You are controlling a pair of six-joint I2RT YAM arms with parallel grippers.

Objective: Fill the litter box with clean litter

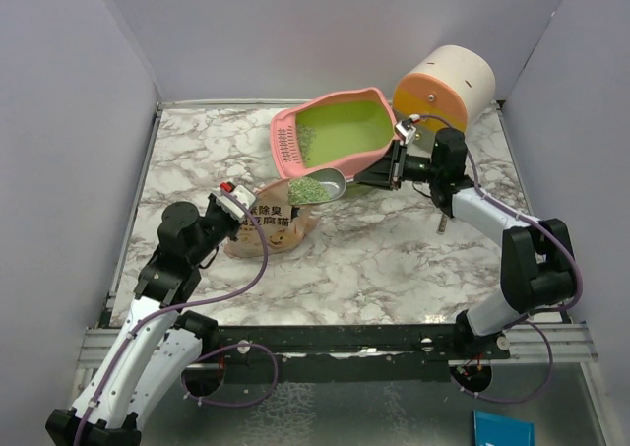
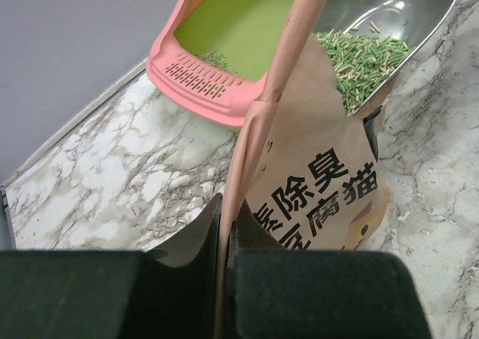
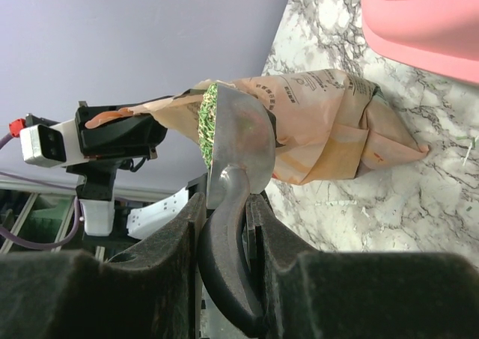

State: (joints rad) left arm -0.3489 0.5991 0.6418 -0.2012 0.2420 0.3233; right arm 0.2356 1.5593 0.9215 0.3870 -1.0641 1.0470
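The pink litter box with a green inside lies tilted at the back of the table; a little litter rests by its grille. In front of it stands the tan pouch, open at the top. My left gripper is shut on the pouch's pink top edge. A grey metal scoop hangs over the pouch mouth, heaped with clean litter, green pellets. My right gripper is shut on the scoop's dark handle, with the box rim to its upper left.
A white-and-orange round drawer cabinet lies on its side just right of the litter box. Grey walls close in the marble table on three sides. A few stray pellets dot the marble near the pouch.
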